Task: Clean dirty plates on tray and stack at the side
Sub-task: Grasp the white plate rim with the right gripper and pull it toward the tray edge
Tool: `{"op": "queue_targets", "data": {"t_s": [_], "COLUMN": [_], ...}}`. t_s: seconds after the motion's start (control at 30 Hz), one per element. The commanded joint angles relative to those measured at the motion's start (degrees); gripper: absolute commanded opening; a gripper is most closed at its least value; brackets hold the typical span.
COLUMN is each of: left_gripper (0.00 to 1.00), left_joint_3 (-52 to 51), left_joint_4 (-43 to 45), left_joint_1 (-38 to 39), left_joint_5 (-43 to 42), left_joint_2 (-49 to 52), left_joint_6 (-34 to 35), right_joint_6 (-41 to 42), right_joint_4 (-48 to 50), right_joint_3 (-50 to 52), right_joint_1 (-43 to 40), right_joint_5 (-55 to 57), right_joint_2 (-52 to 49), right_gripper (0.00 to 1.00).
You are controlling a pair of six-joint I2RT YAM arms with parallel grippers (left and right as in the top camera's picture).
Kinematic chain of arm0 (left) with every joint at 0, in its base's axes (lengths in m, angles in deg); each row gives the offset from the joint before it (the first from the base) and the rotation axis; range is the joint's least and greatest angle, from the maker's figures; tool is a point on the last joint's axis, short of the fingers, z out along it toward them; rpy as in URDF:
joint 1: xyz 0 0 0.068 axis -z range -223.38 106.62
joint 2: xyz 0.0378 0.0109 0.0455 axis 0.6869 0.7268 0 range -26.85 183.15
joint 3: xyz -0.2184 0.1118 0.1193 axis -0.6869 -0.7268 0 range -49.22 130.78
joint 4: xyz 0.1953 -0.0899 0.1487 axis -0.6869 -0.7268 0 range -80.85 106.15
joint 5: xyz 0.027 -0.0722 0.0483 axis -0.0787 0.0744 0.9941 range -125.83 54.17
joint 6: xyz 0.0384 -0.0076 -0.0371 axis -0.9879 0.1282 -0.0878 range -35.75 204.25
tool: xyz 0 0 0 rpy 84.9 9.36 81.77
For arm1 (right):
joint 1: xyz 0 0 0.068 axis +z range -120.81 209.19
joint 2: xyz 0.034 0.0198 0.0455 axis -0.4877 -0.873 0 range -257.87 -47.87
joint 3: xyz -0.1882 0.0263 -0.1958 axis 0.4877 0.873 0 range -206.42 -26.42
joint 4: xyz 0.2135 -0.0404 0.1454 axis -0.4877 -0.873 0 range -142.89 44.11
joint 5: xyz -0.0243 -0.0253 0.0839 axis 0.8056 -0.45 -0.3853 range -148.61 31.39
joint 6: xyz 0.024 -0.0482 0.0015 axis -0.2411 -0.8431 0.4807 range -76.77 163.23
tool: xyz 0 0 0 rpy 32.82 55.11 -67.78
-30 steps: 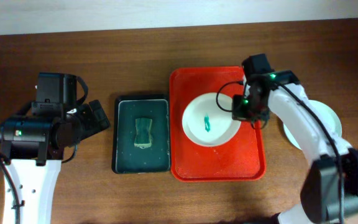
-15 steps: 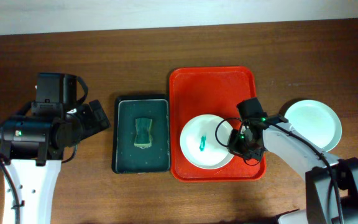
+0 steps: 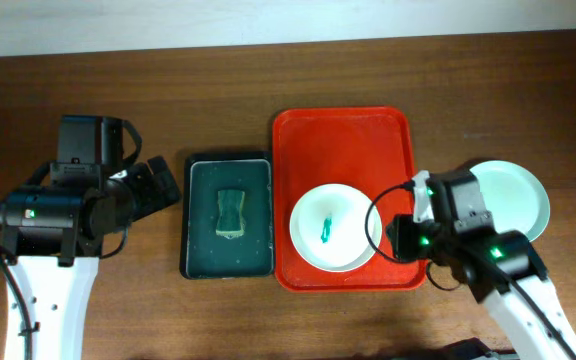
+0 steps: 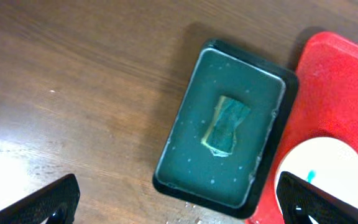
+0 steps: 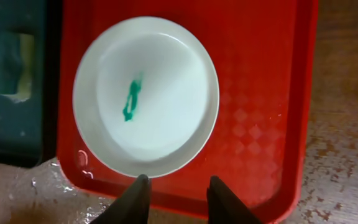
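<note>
Here, the red tray [image 3: 343, 135] lies on the wooden counter [image 3: 218, 100], and everything else is placed against it. 1 white plate [image 3: 353, 205] sits flat inside the tray, in its near half and closer to its left rim, with a teal-green smear [image 3: 326, 228] at its centre. Just beside the tray's left side is a black tray [image 3: 196, 215] with a green sponge [image 3: 230, 212] in its middle. Off the tray's right side, a pale mint plate [image 3: 513, 195] rests on the counter, apart from the rim. The right arm covers that plate's left edge, and I cannot tell whether a 2nd plate lies beneath it.

The right claw [image 5: 179, 199] hangs over the near right part of the tray. Its 2 fingers [image 5: 135, 199] are apart with nothing between them, and in the wrist view their tips sit above the tray's near rim, just short of the white plate's edge. The left claw [image 4: 179, 205] is well to the left of the tray, out past the black tray and over bare counter, spread wide and holding nothing. A wet patch [image 5: 55, 186] glints on the counter by the tray's near left corner.
</note>
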Motion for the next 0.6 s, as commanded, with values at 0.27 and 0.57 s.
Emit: {"op": "queue_targets", "data": {"t_s": [0.27,0.57], "left_gripper": [0.68,0.46], "left_joint_3": [-6.3,-6.6], "left_joint_4": [2.9,12.3], "left_joint_1": [9.3,12.9], "left_joint_5": [-4.0,-7.8], "left_joint_2": [15.3,34.6], "left_joint_6": [-2.4,-13.4], "right_joint_6": [-1.6,-1.6], "right_joint_4": [-2.4,-3.3], "right_joint_3": [-0.9,-0.9], "right_joint_1": [0.3,0.3], "right_joint_5": [0.0,-0.2], "right_joint_2": [0.8,-1.2], "right_gripper": [0.33,0.32]}}
